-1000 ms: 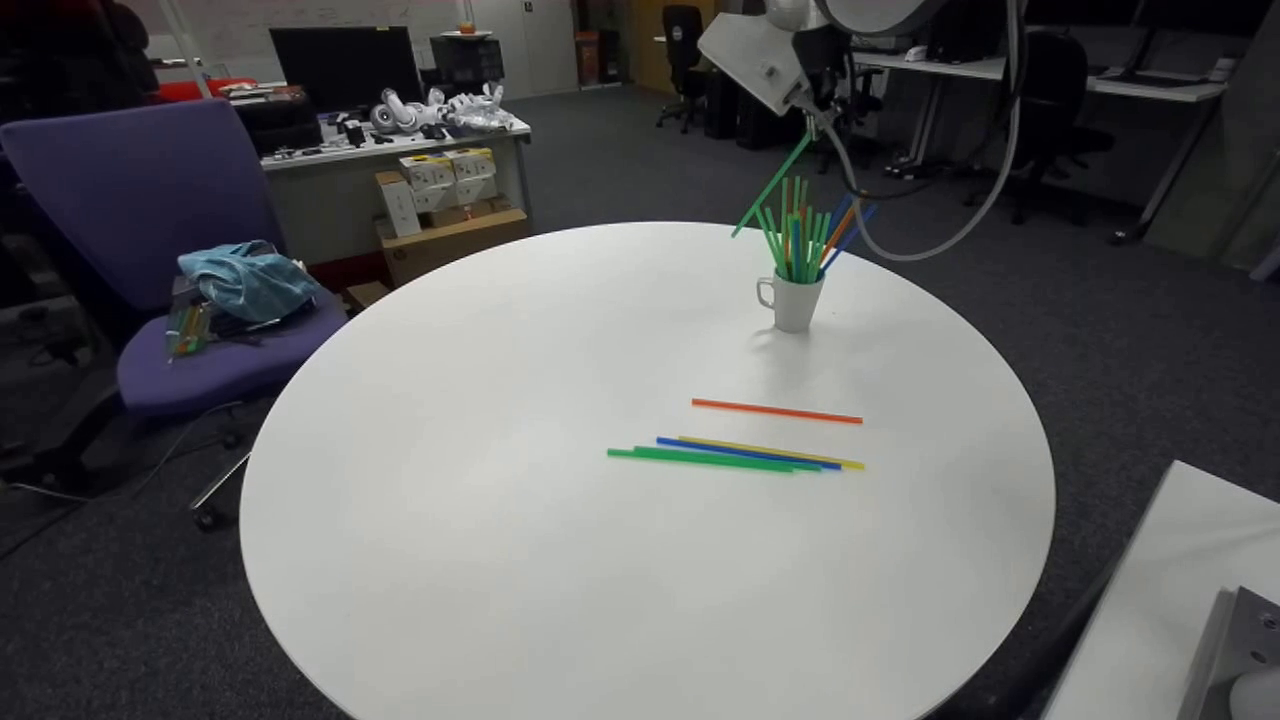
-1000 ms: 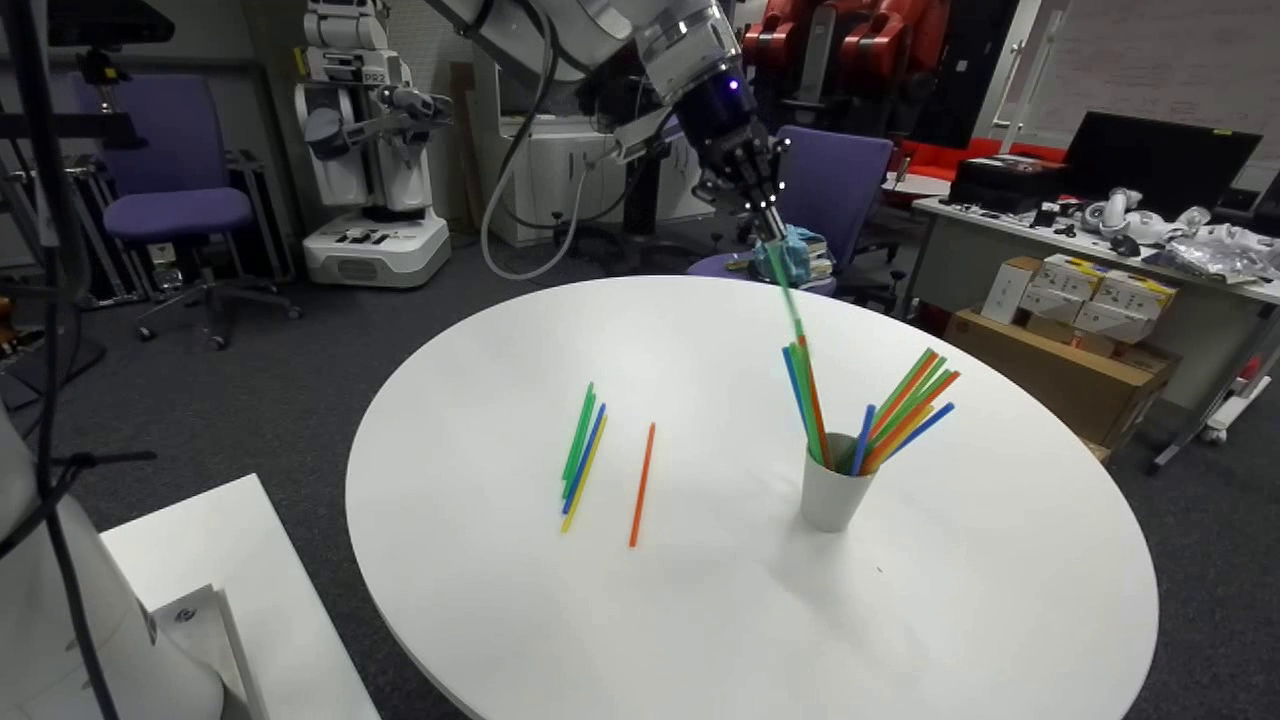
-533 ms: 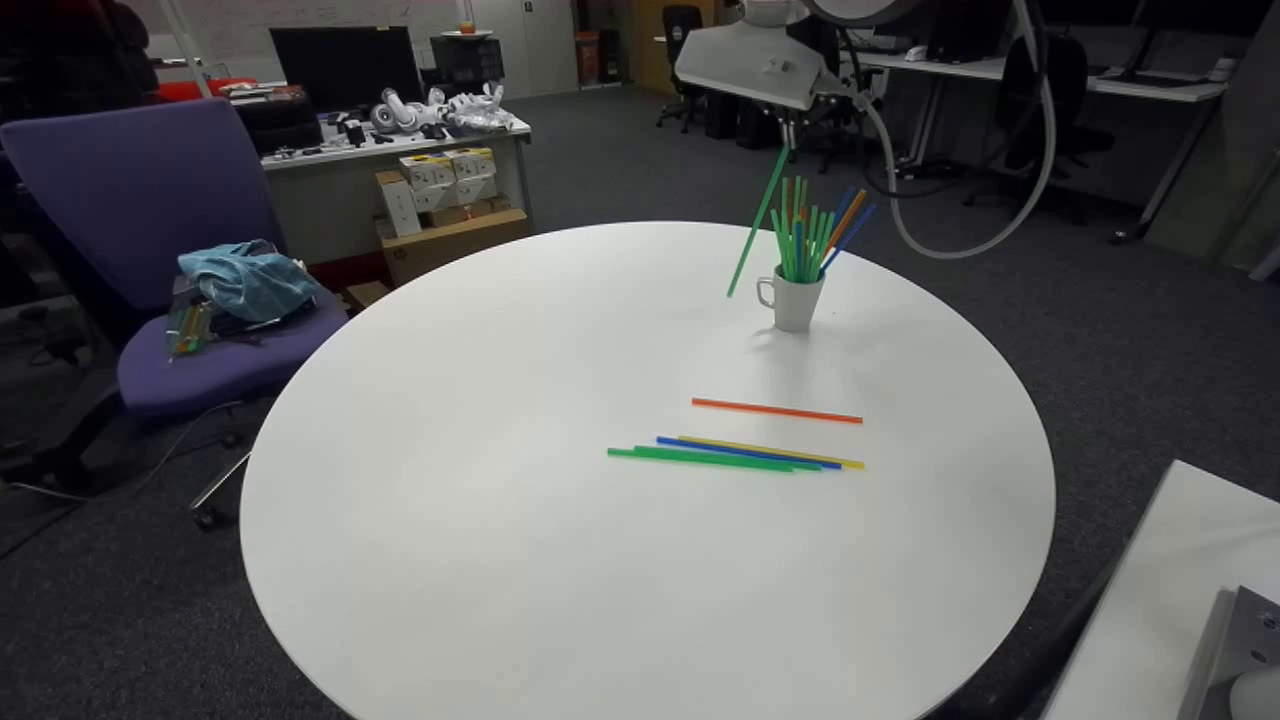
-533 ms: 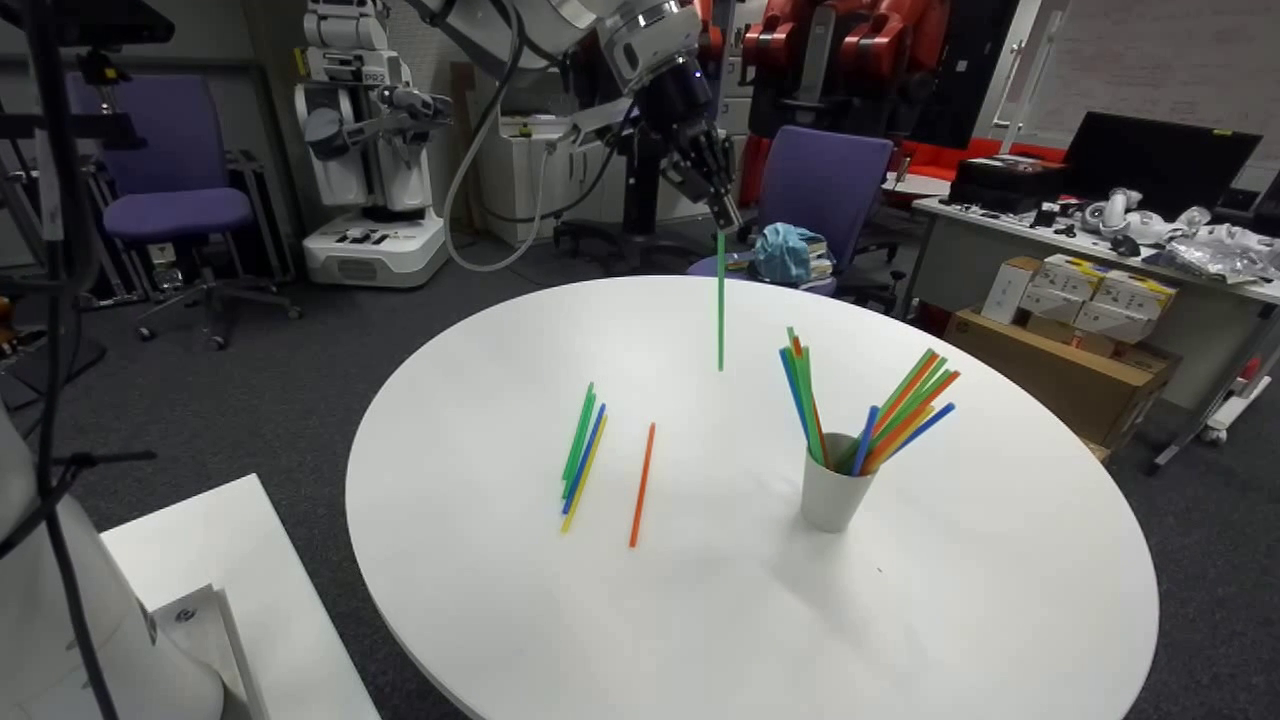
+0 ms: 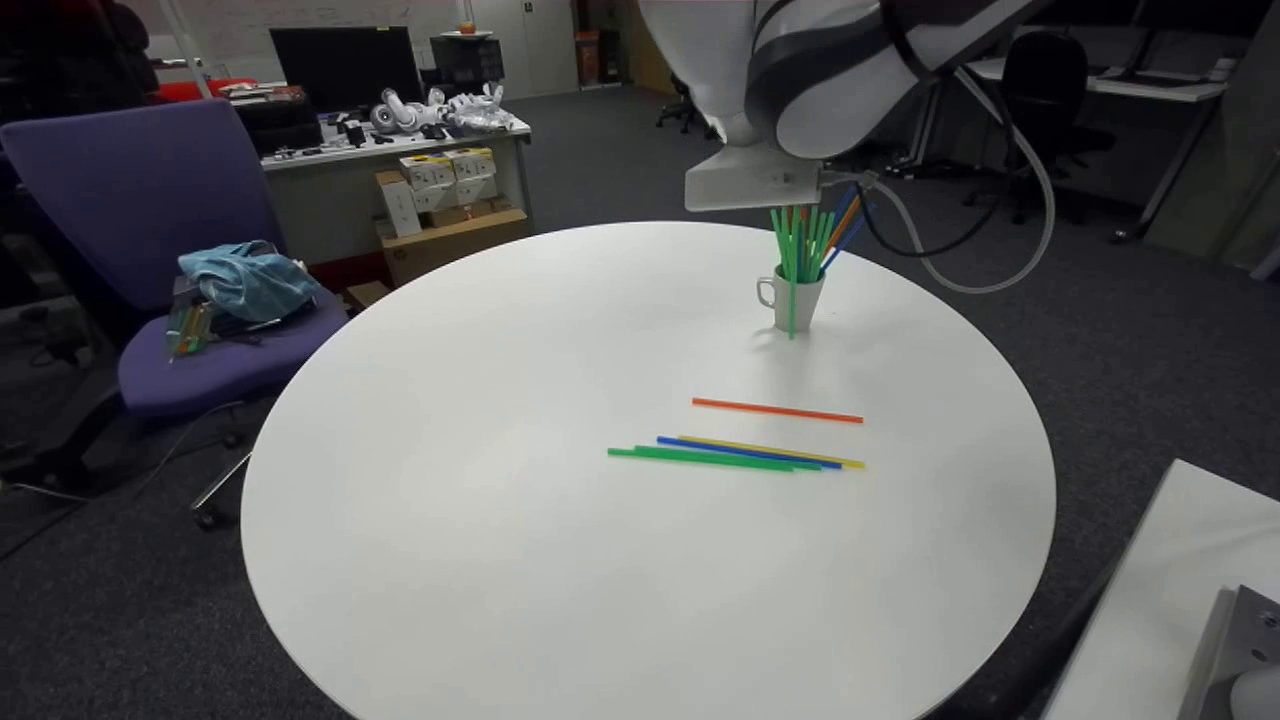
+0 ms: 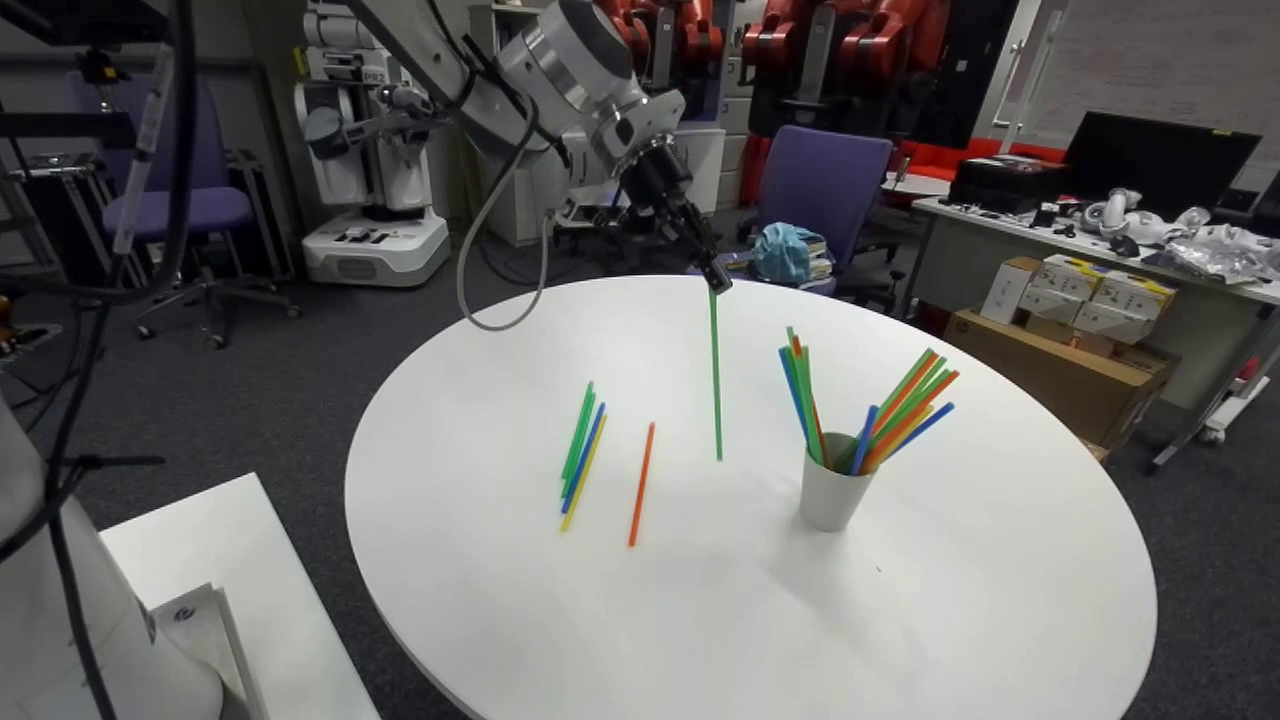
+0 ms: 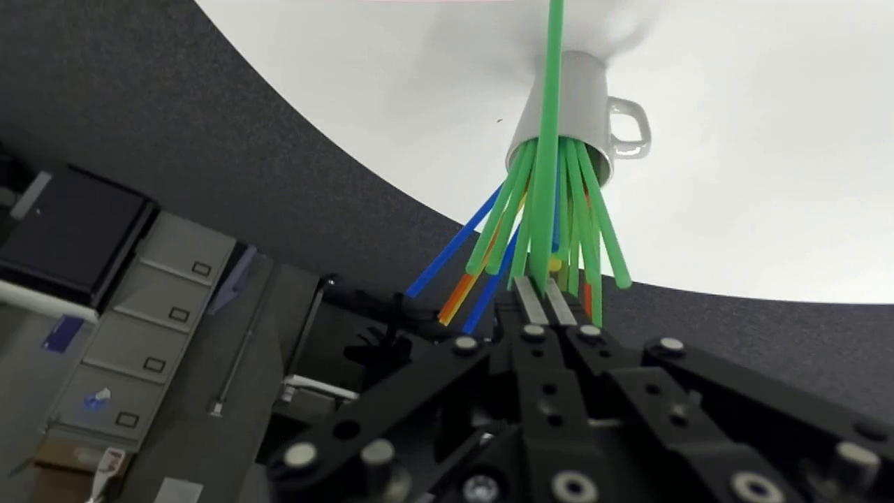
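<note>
Pinching the top of a green straw (image 6: 716, 380) in the nearly closed gripper (image 7: 545, 297), hidden behind the arm (image 5: 830, 110) in an exterior view. Lower than half a second ago; still well above the table (image 6: 650, 630). Apart from a white mug (image 6: 833, 502) of coloured straws (image 6: 866, 437), masking part of both in the wrist view. Apart, too, from loose straws (image 6: 584, 458) lying unmoved.

In the wrist view the green straw (image 7: 547, 154) pinched in the jaws runs off the top edge and hides part of the mug (image 7: 583, 98) ahead of them, which hides the lower ends of the bunched straws (image 7: 582, 209). In an exterior view the arm (image 5: 830, 95), cut off at the top edge, hides the jaws.
</note>
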